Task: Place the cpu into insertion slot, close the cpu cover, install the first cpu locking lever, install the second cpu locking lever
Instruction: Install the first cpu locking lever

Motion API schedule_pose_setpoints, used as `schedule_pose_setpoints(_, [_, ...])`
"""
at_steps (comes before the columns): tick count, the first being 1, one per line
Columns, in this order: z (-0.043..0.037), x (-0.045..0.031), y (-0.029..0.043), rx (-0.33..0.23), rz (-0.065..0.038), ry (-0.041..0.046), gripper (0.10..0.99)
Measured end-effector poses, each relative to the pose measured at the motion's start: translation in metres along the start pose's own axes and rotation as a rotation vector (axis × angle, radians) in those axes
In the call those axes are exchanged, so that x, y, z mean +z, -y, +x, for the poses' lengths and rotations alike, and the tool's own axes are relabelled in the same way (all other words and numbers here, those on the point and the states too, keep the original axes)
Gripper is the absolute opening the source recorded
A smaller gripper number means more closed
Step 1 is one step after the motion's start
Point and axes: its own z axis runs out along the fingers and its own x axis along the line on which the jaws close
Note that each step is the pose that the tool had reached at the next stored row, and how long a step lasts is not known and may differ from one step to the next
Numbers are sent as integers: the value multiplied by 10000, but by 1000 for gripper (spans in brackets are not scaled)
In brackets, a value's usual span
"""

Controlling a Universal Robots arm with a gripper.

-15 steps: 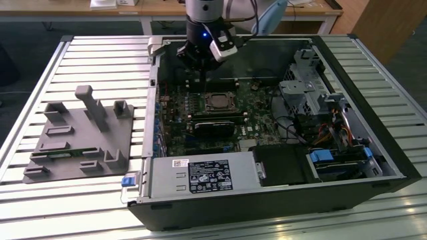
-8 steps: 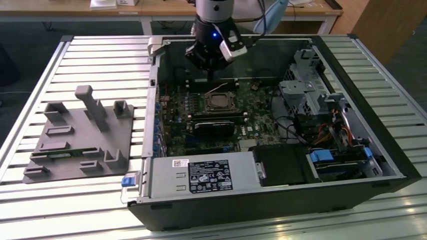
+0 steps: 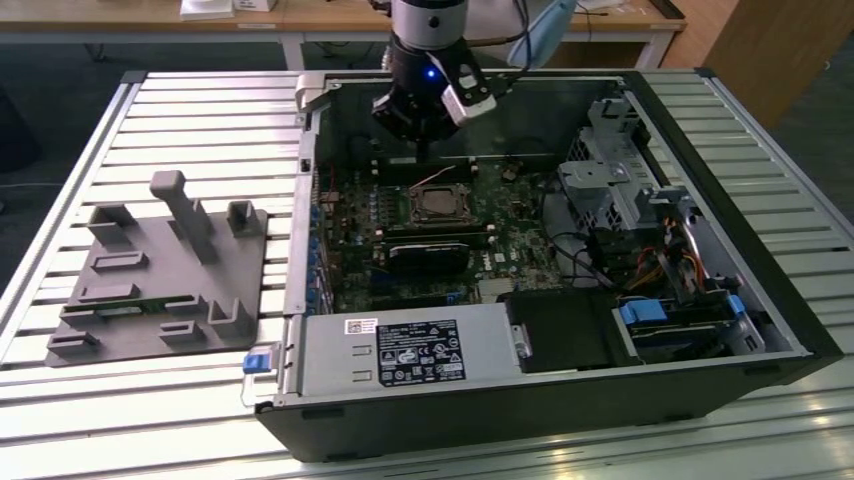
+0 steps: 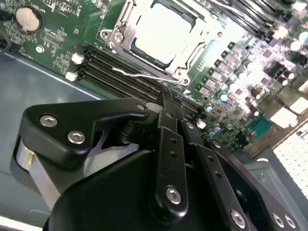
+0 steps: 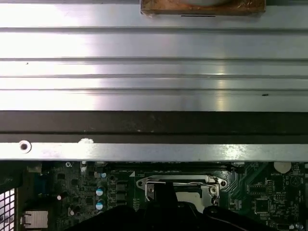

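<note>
Over the far side of the motherboard [image 3: 441, 235], inside the open computer case [image 3: 667, 370], hangs the gripper [image 3: 424, 150], and the second wrist view has its fingers [image 4: 168, 144] pressed together to one narrow tip with nothing between them. Just beyond that tip sits the insertion slot [image 3: 438, 204], and the cpu [image 4: 161, 26] is in it, its pale face showing through the window of the cpu cover [image 4: 144, 57], which lies flat over it. A thin wire locking lever [image 4: 137, 74] runs along the cover's near edge, its free end out over the dark memory slots [image 4: 120, 72]; whether it is hooked I cannot tell. Here's the worry: that wire is slim and springy, so a closed tip pushing on it off-centre could slide off and jab the memory slots or the row of small capacitors [image 4: 216, 91] beside the socket. Any hard push on the cover with the chip sitting crooked would likely harm the socket contacts. Underneath, the case rests on a slatted aluminium table [image 3: 134, 130], with a grey fixture plate [image 3: 160, 270] bristling with posts at the exterior view's left, and wooden desks [image 3: 334, 20] across the back of the room.
</note>
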Motion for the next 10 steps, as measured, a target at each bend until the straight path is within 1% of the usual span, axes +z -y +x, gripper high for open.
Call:
schedule_pose_setpoints(5, [-42, 62, 3, -49, -1, -1, 106])
schedule_pose_setpoints(10, [-105, 93, 2, -49, -2, 0, 106])
